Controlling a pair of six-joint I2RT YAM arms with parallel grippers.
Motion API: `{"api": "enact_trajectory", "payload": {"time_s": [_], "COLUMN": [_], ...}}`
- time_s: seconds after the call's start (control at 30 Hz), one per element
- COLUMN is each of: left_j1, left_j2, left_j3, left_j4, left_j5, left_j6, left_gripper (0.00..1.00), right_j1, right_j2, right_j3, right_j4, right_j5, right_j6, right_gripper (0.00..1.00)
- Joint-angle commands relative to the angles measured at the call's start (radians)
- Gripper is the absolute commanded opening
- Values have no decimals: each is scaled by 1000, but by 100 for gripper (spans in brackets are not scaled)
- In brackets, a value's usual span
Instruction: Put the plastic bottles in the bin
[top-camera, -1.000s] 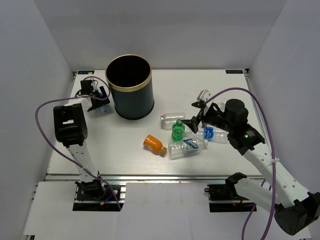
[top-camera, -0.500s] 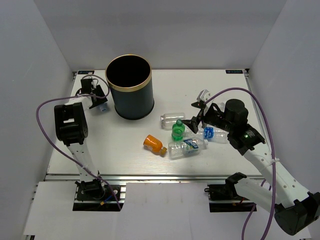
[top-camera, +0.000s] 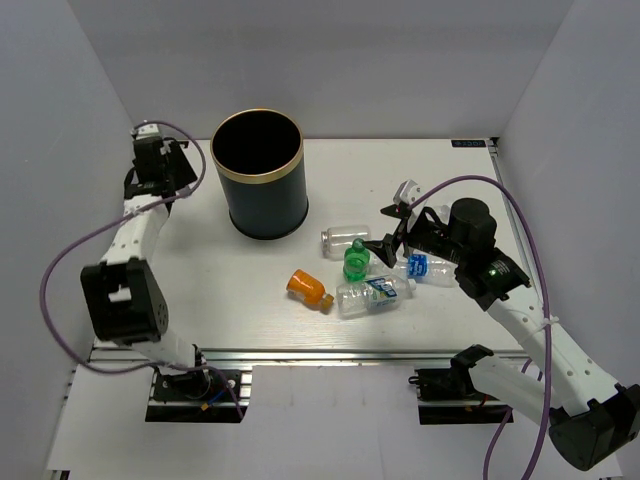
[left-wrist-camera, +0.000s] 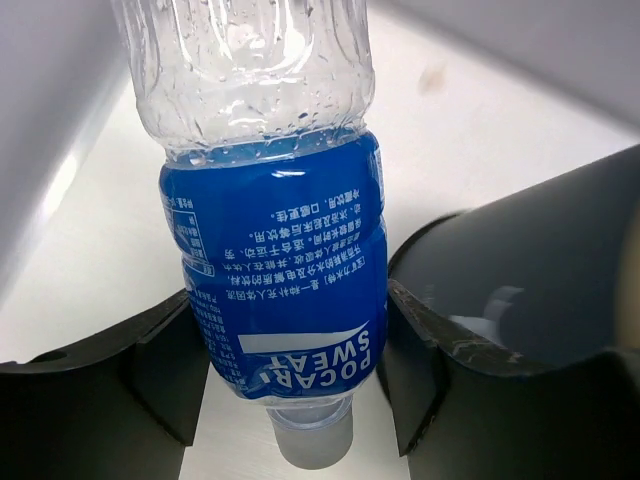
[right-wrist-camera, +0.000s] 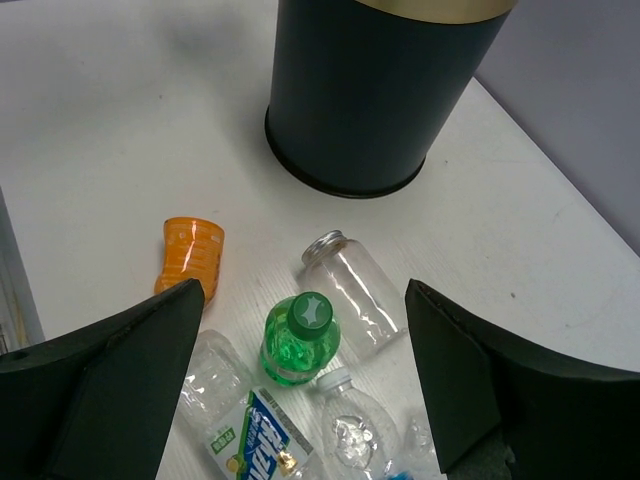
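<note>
While left fingers (left-wrist-camera: 150, 370) clamp crinkly, apparently plastic blue-labelled bottle (left-wrist-camera: 280, 270), right fingers (right-wrist-camera: 110, 380) spread wide.

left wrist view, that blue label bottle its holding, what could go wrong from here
1. The left gripper pinches the blue-label bottle near its cap end, with most of the body sticking out; it could pivot or slip.
2. The bottle may clip the rim of the bin on the way over.
3. The right gripper hangs open over the green bottle in a tight cluster; reaching down could scatter its neighbours.
</note>
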Motion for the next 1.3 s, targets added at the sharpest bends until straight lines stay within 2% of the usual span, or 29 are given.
{"api": "enact_trajectory", "payload": {"time_s": [0.0, 0.13, 0.23, 0.33, 0.43, 0.67, 0.9, 1.07, 1.13, 1.2, 1.23, 1.27], "left_j1": [-5, -5, -5, -14, -23, -62, -121, -180, -204, -218, -227, -227], "left_j2": [-188, -297, -357, -338, -289, -233, -108, -18, 16, 25, 37, 38], "left_j3": [-10, -1, -1, 14, 35, 44, 133, 173, 183, 196, 196, 196], "left_j4": [7, 22, 81, 150, 220, 397, 431, 420, 406, 379, 368, 368], "left_j5": [-40, 44, 174, 416, 535, 557, 590, 563, 506, 454, 434, 420], "left_j6": [18, 29, 38, 25, -15, -78, -92, -80, -71, -55, -42, -32], "left_gripper": [0, 0, 0, 0, 0, 0, 0, 0, 19, 27, 40, 59], "right_j1": [0, 1, 0, 0, -2, 0, 0, -2, 0, -2, -2, -2], "right_j2": [1, 4, 4, 7, 11, 22, 25, 22, 24, 24, 25, 25], "right_j3": [14, 16, 16, 16, 16, 19, 16, 14, 13, 13, 13, 11], "right_j4": [8, 7, 4, 1, 2, -5, -7, -4, -2, -4, -2, -4], "right_j5": [-32, -44, -47, -49, -50, -42, -41, -41, -39, -35, -36, -36], "right_j6": [-1, -3, -4, -7, -9, -9, -20, -27, -27, -32, -33, -37], "right_gripper": [87, 82, 80, 76, 75, 75, 75, 75, 76, 79, 81, 84]}}
